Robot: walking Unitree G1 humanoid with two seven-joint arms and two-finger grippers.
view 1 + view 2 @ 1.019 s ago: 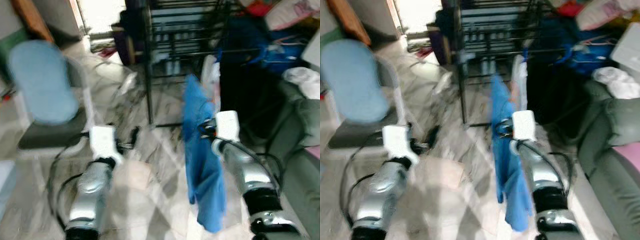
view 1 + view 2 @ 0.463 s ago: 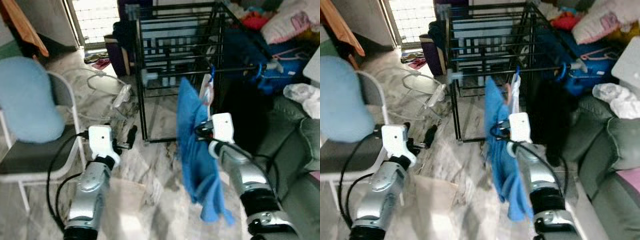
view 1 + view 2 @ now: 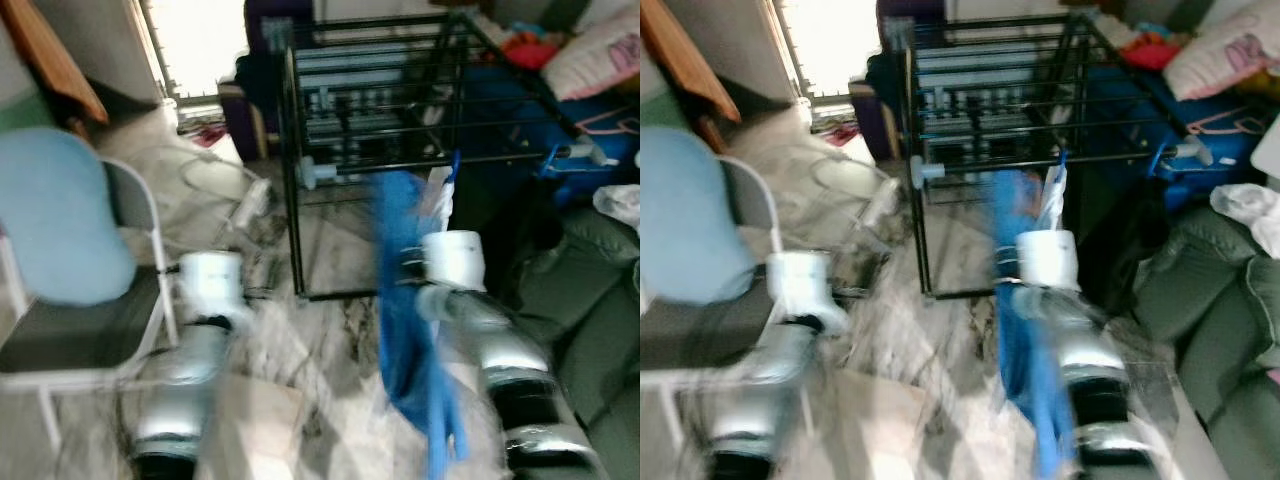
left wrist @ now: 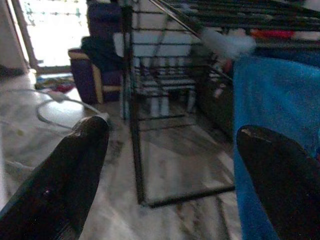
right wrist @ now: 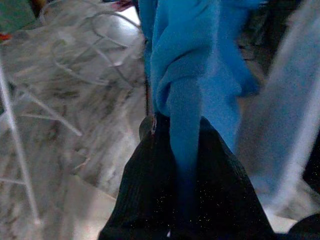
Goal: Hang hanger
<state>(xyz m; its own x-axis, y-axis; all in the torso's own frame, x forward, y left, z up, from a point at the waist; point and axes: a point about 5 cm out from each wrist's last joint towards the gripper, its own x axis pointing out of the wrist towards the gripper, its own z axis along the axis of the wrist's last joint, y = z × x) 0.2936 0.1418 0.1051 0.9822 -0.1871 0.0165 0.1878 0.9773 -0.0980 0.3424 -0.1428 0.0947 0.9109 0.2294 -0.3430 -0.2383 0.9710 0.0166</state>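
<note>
A blue garment hangs from my right gripper, which is shut on it; the cloth runs down between the black fingers. A white and blue hanger top sticks up behind the cloth, just below the front bar of the black wire drying rack. My right wrist is a short way in front of that bar. My left gripper is open with nothing between its fingers and faces the rack's lower frame. The eye views are blurred.
A folding chair with a pale blue back stands at my left. A grey-green sofa is at my right, with pillows and clothes behind the rack. White cables lie on the marble floor.
The whole picture has shifted and blurred, so the camera has moved; the rack stands a little nearer. The blue garment stays in my right gripper and the left stays open.
</note>
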